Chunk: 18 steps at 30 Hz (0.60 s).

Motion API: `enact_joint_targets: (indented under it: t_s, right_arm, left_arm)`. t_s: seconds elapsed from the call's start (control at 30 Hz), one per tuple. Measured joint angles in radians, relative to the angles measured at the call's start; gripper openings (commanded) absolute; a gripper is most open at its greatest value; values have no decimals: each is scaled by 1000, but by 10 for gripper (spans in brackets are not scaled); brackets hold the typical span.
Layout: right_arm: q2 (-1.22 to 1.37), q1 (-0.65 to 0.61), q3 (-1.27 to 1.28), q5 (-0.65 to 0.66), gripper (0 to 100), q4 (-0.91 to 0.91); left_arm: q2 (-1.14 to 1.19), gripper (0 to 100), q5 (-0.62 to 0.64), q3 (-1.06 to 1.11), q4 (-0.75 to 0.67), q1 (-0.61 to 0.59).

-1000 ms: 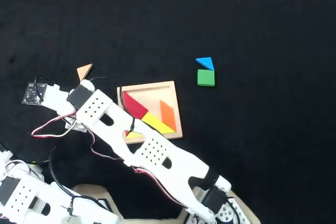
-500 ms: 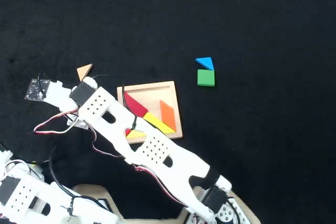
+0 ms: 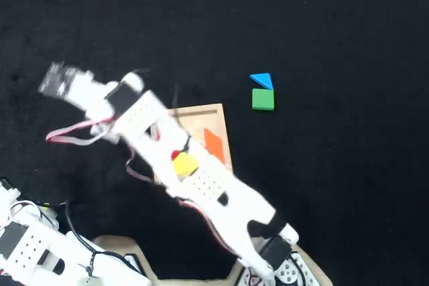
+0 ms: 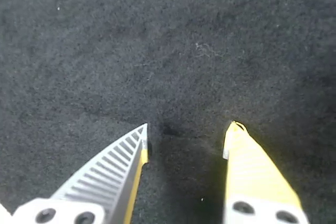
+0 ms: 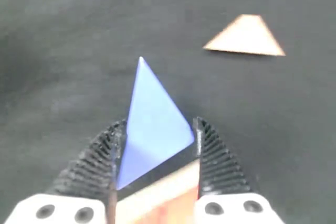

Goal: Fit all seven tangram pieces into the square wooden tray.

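My right gripper has its fingers clamped on a blue triangle, held left of the tray, ready for seating I judge; the left gripper hangs over the desk, fingers apart

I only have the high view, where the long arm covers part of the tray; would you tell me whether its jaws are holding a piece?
Observer: Yes, the right jaws are shut on a pale blue triangle, one jaw on each side of it.
Operator: Thank you; does any loose piece lie near those jaws?
Observer: A tan triangle lies flat on the black cloth beyond them, apart from the held piece.
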Motion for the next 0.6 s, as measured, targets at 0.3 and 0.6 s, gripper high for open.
enact_joint_targets:
  t_s: [0.3,0.6]
  right_arm:
    - [-321,242,342,-12,43,2]
    - [-807,371,916,-15,43,3]
  left_arm:
    - [0,234,0,0,0,3]
    - [0,234,0,0,0,3]
